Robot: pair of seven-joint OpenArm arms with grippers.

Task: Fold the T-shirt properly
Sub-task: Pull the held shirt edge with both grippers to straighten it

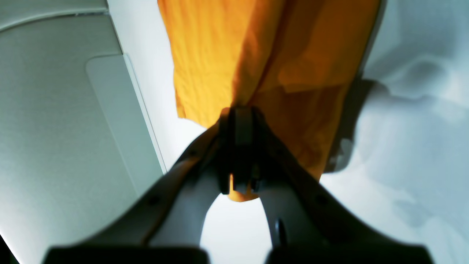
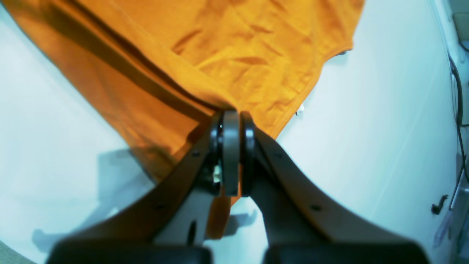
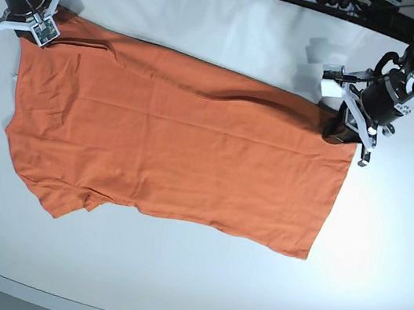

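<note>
Left gripper [image 1: 240, 113] first: its two dark jaws are pressed together with a pinch of orange cloth caught between them, a small tuft of fabric poking out below the pads toward the camera. From that pinch the T-shirt [image 1: 256, 55] rises away in two hanging folds, one brighter, one in shadow, with a deep crease running up from the jaws. Over to the right gripper [image 2: 234, 117]: jaws likewise clamped tight, a strip of orange fabric trapped between the pads and a loose tab of it dangling beneath. Cloth fans out from this grip across the upper part of the wrist view, creased and wrinkled, with a stitched curved edge running down to the jaws on one side and a long dark fold line on the other. Wider now, in the base view: the right gripper [image 3: 43, 20] sits at the far left corner of the garment, the left gripper [image 3: 338, 129] at the far right corner, well apart, each holding its end of the far edge. Between them that far edge is lifted into a low ridge that casts a shadow along the shirt. The rest of the T-shirt [image 3: 175, 158] lies spread flat on the white table [image 3: 185, 287], long side running left to right, a short sleeve sticking out at the near left, and the near right corner lying flat and square.
</note>
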